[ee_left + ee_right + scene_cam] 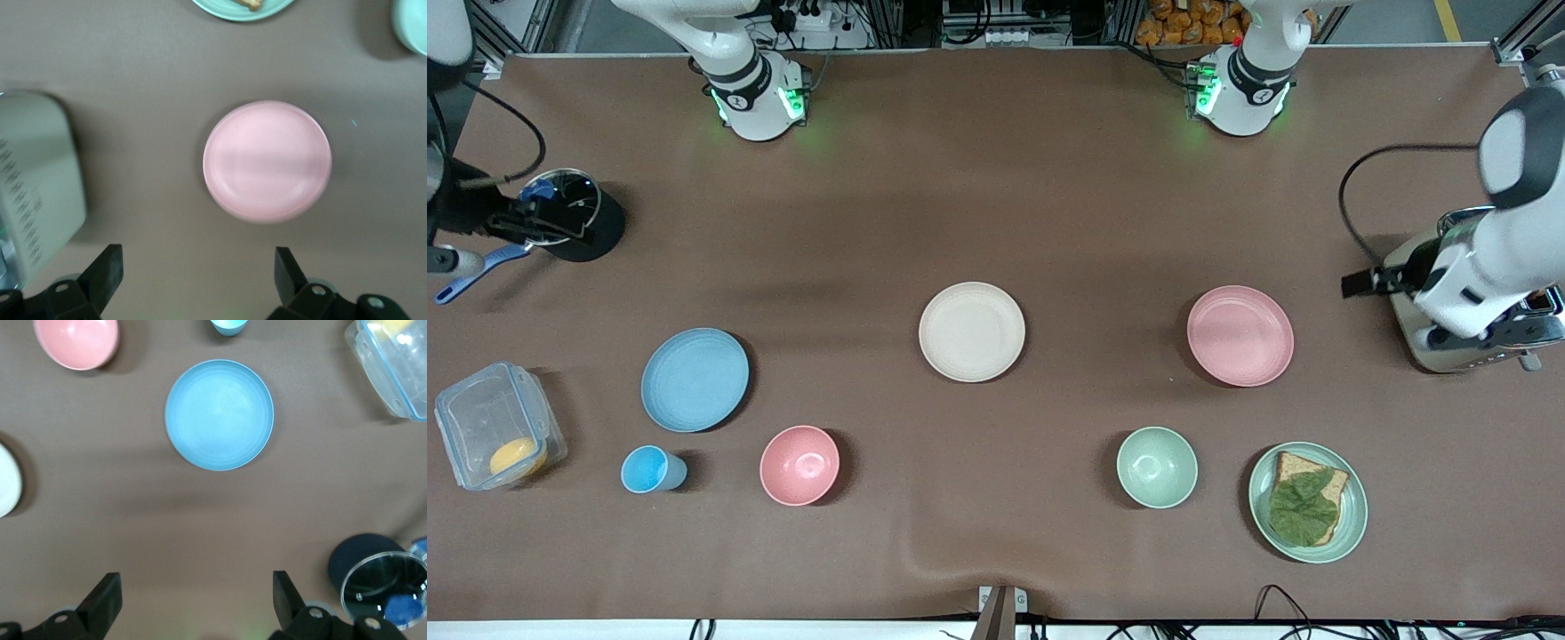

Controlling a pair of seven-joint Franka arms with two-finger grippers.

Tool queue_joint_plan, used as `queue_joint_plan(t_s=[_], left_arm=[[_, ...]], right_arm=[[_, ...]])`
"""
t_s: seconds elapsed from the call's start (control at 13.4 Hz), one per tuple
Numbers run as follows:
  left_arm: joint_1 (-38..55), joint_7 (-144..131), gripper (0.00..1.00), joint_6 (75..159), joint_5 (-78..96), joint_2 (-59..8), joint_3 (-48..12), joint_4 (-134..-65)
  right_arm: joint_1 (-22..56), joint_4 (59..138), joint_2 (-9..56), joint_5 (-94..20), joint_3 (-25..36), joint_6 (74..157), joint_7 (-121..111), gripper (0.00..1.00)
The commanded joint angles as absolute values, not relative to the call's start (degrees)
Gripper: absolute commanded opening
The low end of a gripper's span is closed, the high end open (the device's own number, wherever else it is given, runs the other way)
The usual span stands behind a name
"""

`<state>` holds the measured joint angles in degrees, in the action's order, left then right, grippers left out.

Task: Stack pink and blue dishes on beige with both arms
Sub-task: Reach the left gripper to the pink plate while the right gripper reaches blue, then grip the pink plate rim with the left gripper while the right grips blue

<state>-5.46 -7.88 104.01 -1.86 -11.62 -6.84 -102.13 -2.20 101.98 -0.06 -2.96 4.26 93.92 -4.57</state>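
- Left hand [198,280]: fingers spread apart, holding nothing, hanging over bare counter [1049,213] near the pink plate [267,161].
- Right hand [197,603]: fingers likewise apart and empty, over the counter near the blue plate [219,414].
- Beige plate [972,332]: bare, between the pink and blue plates, well apart from both.
- Clear box [496,426]: holds something yellow.
- Green plate [1307,501]: carries bread with a leaf on top.
- Pink bowl [799,465], green bowl [1157,467]: both empty.
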Motion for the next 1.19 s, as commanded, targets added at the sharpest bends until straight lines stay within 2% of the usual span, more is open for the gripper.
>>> queue_joint_plan(t_s=[0.0, 0.15, 0.37, 0.6, 0.82, 0.9, 1.12], left_arm=[[-7.91, -7.65, 1.0, 118.87, -2.11, -11.59, -7.56, -114.23], [-8.35, -7.56, 1.0, 121.63, -2.02, -15.27, -7.65, -115.4], [-10.63, -6.25, 1.0, 125.23, -2.02, -20.46, -7.73, -115.14], [-10.72, -5.63, 1.0, 128.4, -1.93, -24.16, -7.82, -115.05], [-10.64, -5.62, 1.0, 129.81, 1.92, -26.88, -7.82, -114.61], [-10.29, -5.54, 0.98, 131.55, 2.11, -27.94, -7.82, -114.7], [-10.72, -0.99, 0.78, 132.98, 2.2, -29.79, -7.82, -114.52]], right_arm=[[-5.35, 112.03, -0.44, -2.81, 3.43, 104.11, -7.9, 1.0], [-5.62, 117.14, 2.7, -2.81, 3.43, 111.5, -8.26, 1.0], [-6.15, 116.98, 12.1, -2.81, 3.43, 115.99, -8.52, 1.0], [-6.94, 116.98, 20.28, -2.81, 3.43, 125.65, -10.97, 1.0], [-7.73, 116.98, 24.69, -2.9, 3.43, 132.27, -13.18, 1.0], [-7.73, 116.81, 25.05, -2.9, 3.43, 132.54, -13.18, 1.0], [-8.61, 114.44, 27.59, -2.81, 3.43, 132.45, -13.45, 1.0]])
